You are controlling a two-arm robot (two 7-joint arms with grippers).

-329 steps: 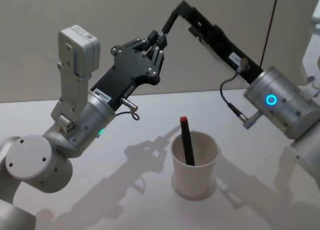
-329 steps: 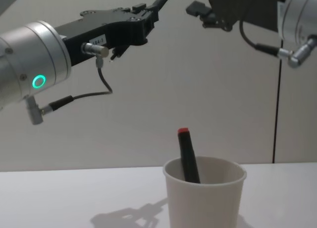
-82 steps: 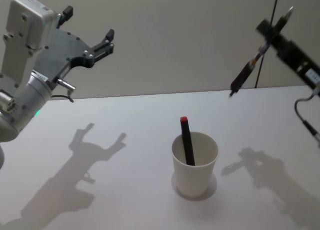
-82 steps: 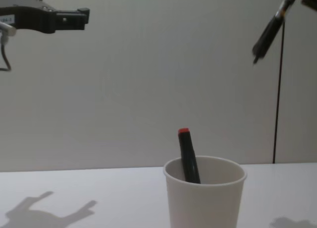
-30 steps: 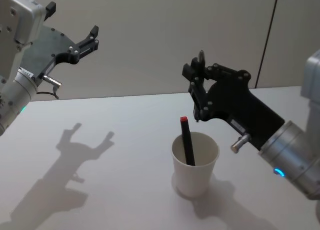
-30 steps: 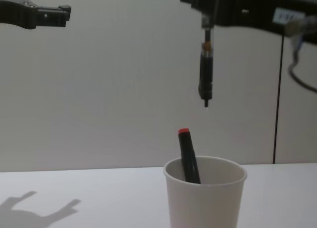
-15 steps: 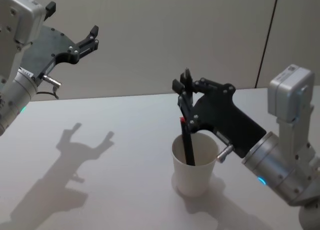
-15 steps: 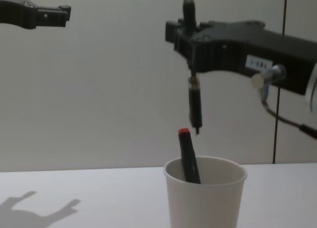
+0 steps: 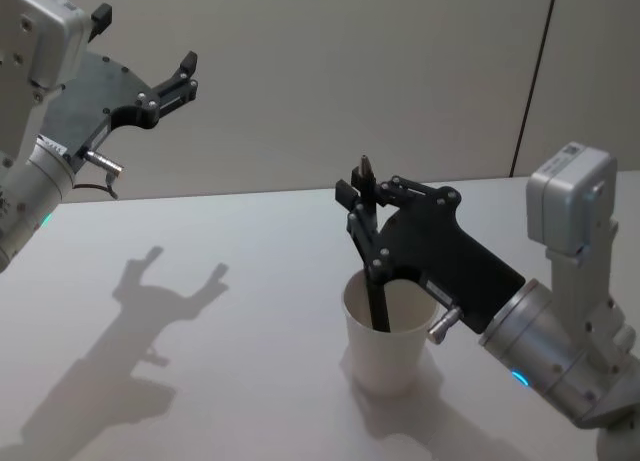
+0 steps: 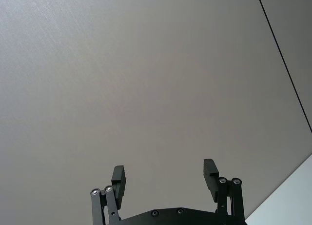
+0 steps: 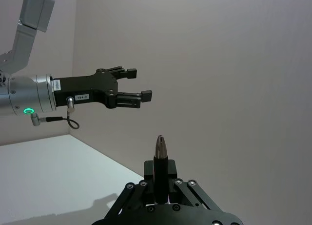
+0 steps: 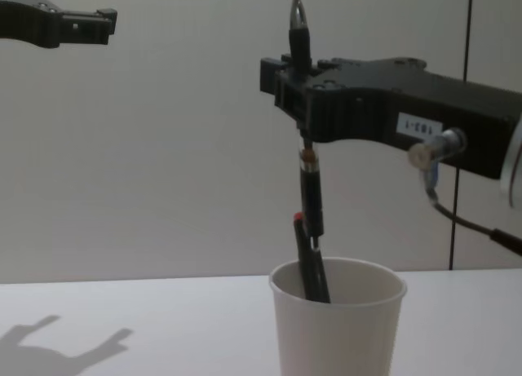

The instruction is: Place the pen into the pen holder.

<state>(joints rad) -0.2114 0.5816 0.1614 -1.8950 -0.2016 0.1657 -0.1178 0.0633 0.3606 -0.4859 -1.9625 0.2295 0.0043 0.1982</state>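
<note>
As right pincer (image 12: 300, 81) descends clamping pen (image 12: 311, 198), tip now enters pen holder (image 12: 337, 325); left pincer (image 9: 142, 53) stays raised, apart

Even, soft light, fairly bright. On the counter (image 9: 250, 381), left of the cup (image 9: 385, 356), lies a crisp shadow of the left gripper (image 9: 145, 56); a fainter shadow spreads around the cup's base. No glare; focus sharp throughout.

I've got the pen holder (image 9: 388, 331) standing on the table (image 9: 230, 311), just right of centre. Right gripper (image 9: 362, 221) sits directly above its near-left rim, clamped on the pen (image 12: 308, 192), which hangs upright with its lower end at the rim beside a second pen (image 12: 307, 266) leaning inside. Left gripper (image 9: 145, 56), fingers spread, hangs high, far left.
</note>
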